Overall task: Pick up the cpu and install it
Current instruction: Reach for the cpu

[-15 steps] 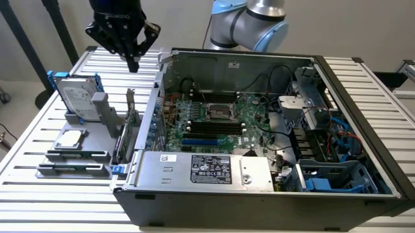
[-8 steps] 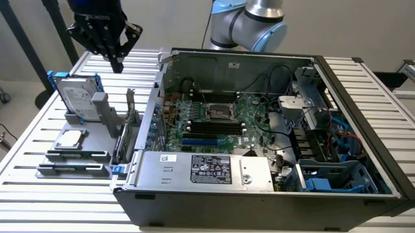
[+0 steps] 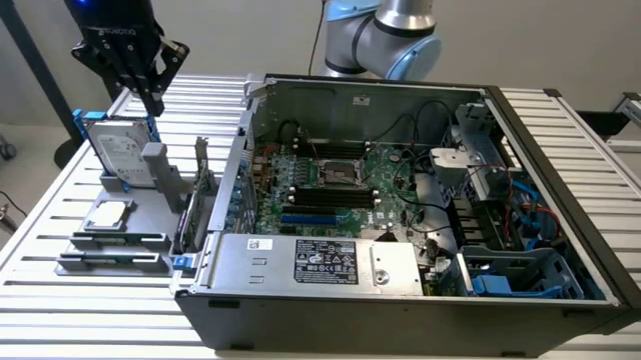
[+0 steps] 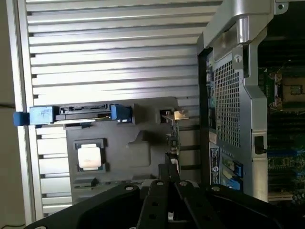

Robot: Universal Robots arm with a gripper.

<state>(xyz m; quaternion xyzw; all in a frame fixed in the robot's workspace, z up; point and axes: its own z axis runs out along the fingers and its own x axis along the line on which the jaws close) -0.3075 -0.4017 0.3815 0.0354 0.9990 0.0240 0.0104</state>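
Early going here. The cpu lies flat, silver top up, in its square pocket on the grey holder, out at the exterior view's left and outside the open computer case. Nothing has hold of it, so the pick-up is not yet done.

The gripper hangs high at the far left, just above the upright hard drive with its blue rails. That puts it well apart from the cpu, which sits on the near side of that drive. Its fingers look drawn together to a point with nothing between them, so it is empty-handed.

In the wrist view the gripper looks straight down on the holder. The cpu is plain in its recess, with the hard drive edge-on beside it.

Inside the case, the socket sits near the middle of the motherboard, to the right of the holder. It also catches the edge of the wrist view. It looks bare to me, no chip seated.

My read: neither the lift nor the install has been made, and the whole job is left
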